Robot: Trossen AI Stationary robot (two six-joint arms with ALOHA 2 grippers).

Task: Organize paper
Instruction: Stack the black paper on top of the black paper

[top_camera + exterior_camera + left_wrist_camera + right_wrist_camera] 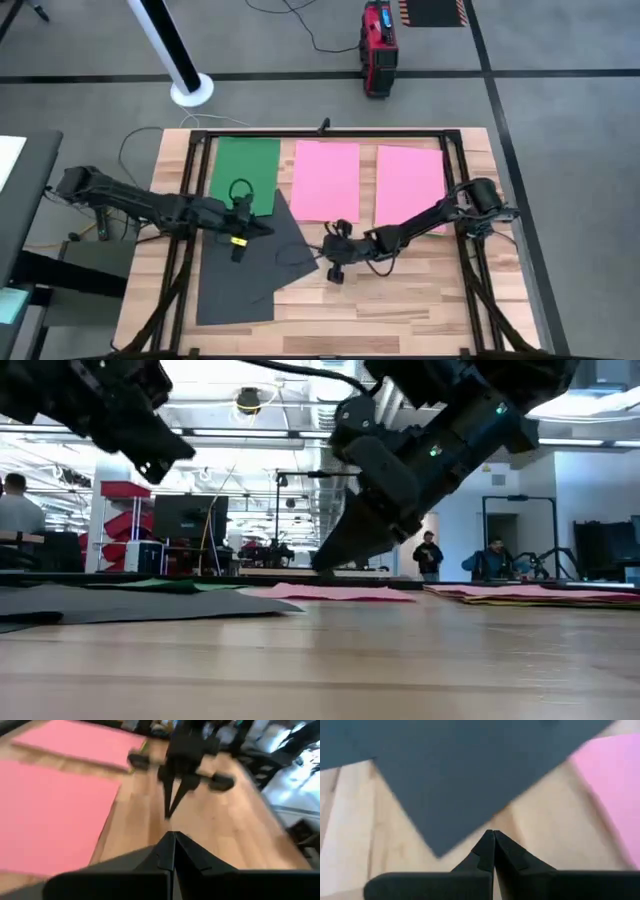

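**Both pincers closed, grey sheet lying crooked on the desk**

From above, we saw five sheets on the pale wooden desk [420, 300]. A green sheet [246, 172] lay at the far left, a pink sheet [325, 180] in the middle, and a second pink sheet [408, 185] to its right, all three lined up neatly along the far side. Of two overlapping dark grey sheets, one was the odd one out: turned at an angle, with one corner lying over the near edge of the green sheet.

The left pincer [238, 250] sat over the grey sheets, near their upper part. In its own wrist view, the fingers were pressed together with nothing between them. We couldn't tell whether the tips touched the paper or just hovered above it.

The right pincer [333, 270] was over bare wood just off the crooked grey sheet's right corner and just in front of the middle pink sheet. Its fingers were also shut tight and empty, and the grey corner lay just ahead of the tips in its wrist view.

The right pink sheet looked like it had a yellowish layer under it in the low view, but it was too thin an edge for us to be sure. The right arm also covered that sheet's near-left corner from above.
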